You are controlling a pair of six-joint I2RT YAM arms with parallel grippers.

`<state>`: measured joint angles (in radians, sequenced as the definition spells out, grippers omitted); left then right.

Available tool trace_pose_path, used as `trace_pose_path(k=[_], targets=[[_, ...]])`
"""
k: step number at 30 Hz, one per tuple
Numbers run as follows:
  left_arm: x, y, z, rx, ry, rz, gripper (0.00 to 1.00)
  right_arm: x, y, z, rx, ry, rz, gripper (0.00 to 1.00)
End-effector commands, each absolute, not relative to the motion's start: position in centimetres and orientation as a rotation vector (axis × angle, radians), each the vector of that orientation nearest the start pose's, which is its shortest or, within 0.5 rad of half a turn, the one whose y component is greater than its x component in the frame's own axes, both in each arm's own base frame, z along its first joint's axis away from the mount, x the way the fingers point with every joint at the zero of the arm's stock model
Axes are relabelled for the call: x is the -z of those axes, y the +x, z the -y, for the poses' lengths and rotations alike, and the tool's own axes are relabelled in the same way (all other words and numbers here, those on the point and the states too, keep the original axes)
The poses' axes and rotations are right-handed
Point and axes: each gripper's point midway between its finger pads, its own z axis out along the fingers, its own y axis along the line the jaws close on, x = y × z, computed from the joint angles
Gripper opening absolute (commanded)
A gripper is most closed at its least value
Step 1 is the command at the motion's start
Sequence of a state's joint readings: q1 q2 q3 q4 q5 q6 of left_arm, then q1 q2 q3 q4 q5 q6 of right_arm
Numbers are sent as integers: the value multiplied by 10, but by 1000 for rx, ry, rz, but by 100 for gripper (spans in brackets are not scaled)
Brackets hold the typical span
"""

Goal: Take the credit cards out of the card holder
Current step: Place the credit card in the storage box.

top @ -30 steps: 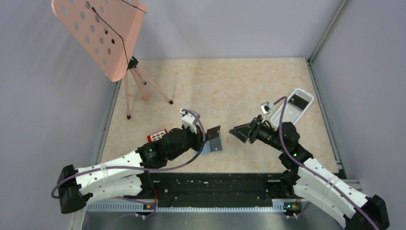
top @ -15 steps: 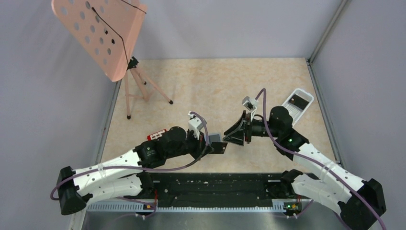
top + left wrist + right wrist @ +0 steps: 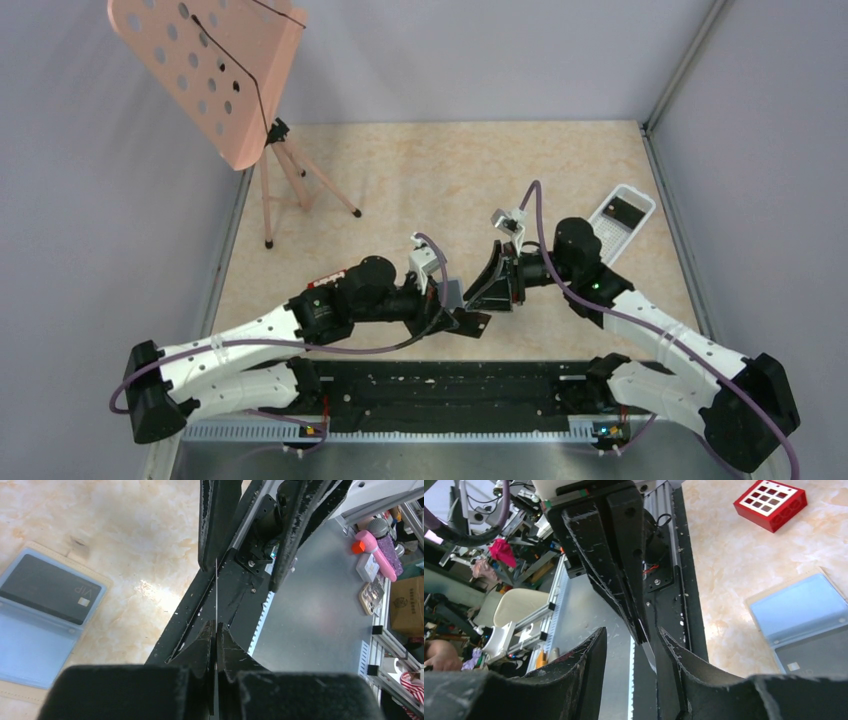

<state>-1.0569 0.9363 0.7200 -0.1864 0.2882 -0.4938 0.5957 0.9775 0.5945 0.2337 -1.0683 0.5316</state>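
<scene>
My left gripper (image 3: 216,630) is shut on a thin dark credit card (image 3: 216,592), seen edge-on and held in the air above the table's near edge. My right gripper (image 3: 629,652) is open, and the card's tip (image 3: 648,649) sticks in between its two fingers (image 3: 676,672) without being pinched. In the top view the two grippers meet, left (image 3: 472,321) and right (image 3: 492,292). The card holder (image 3: 42,630) lies open on the table, blue face up, with another dark card (image 3: 52,592) in its upper panel. It also shows in the right wrist view (image 3: 796,612).
A red-and-white small object (image 3: 770,502) lies on the table behind the left arm. A white perforated tray (image 3: 640,222) with a dark card in it sits at the right. A pink perforated stand (image 3: 210,70) on a tripod is at the back left. A black rail (image 3: 450,385) runs along the near edge.
My left gripper has carried the card right and toward the near edge. My right gripper has swung left to meet it, open fingers now on either side of the card's tip.
</scene>
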Motion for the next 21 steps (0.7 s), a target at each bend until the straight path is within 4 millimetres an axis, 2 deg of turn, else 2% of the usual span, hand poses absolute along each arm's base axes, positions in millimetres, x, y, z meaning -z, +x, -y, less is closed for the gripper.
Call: trace_pose_path(k=[1,9,10,13,14,15,18,20,21], targets=[[-240,98,325,1329,854,-1923,0,-253,109,-282,-1728,-1040,-1643,40],[-248,97,336,1404,888,-1905,0,-238,109,-286,-1706,-1054,-1723,37],[-249,98,337,1410,890,-1901,0,-239,109,-286,-1706,-1048,-1723,33],[-247,102,339,1410,878,-1908,0,-240,111,-287,-1698,-1037,-1725,0],[-246,105,339,1406,862,-1919,0,-242,115,-287,-1682,-1006,-1735,0],[-246,111,338,1401,837,-1931,5,-243,121,-288,-1661,-950,-1751,0],[-253,131,329,1386,733,-1922,40,-258,146,-291,-1631,-731,-1775,0],[-267,146,321,1388,636,-1855,55,-274,166,-289,-1601,-544,-1763,0],[-274,151,317,1396,598,-1817,59,-281,176,-288,-1591,-452,-1748,0]])
